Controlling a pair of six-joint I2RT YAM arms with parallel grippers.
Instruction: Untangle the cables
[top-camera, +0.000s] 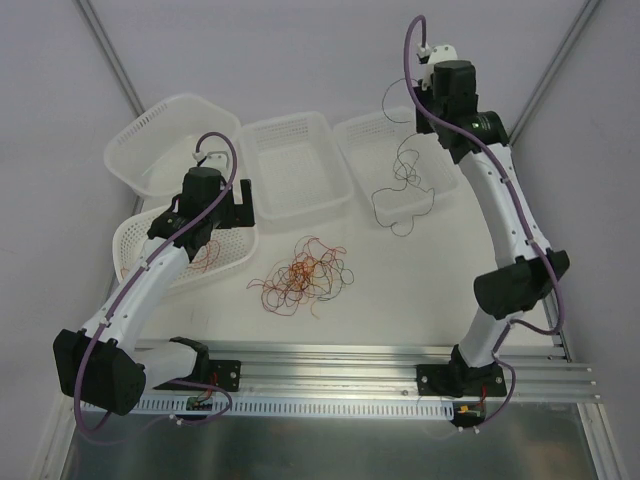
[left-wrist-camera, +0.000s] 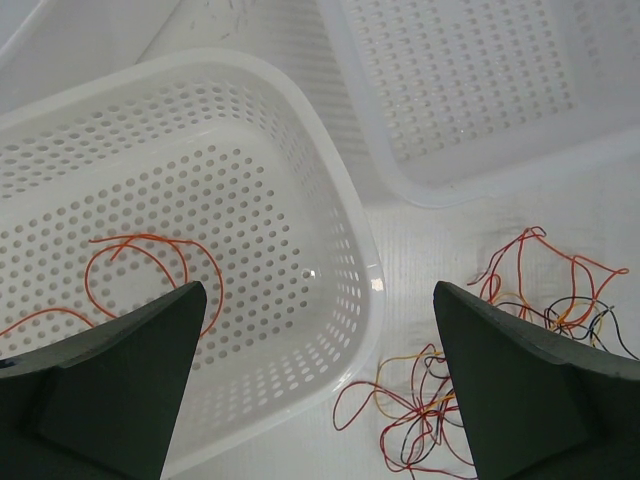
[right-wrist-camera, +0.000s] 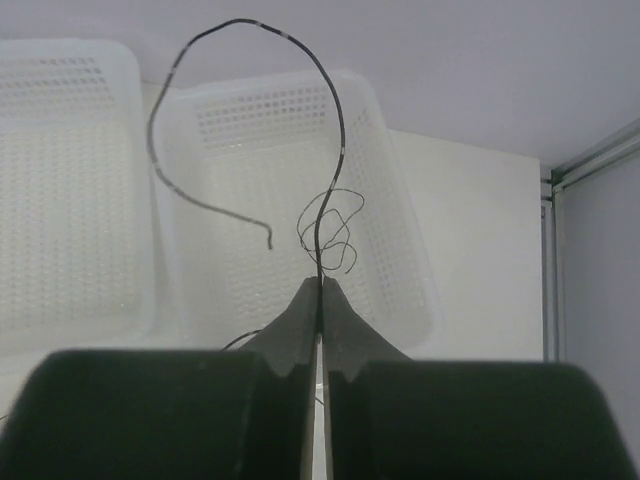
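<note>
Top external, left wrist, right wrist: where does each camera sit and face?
Top external: above, behind bases, looking down; left arm, right arm, cable tangle.
Left wrist: above orange-cable basket; open left end effector.
Right wrist: faces far-right basket; right end effector shut on black cable.
Shared: top and left wrist show the tangle.

The perforated basket (left-wrist-camera: 372, 262) is glossy white plastic, the cables (top-camera: 300, 272) smooth-sheathed, the grooved rail (top-camera: 340, 362) bare metal.

Four white baskets (top-camera: 295, 165) (all perforated) sit on a white table (top-camera: 420, 290).
</note>
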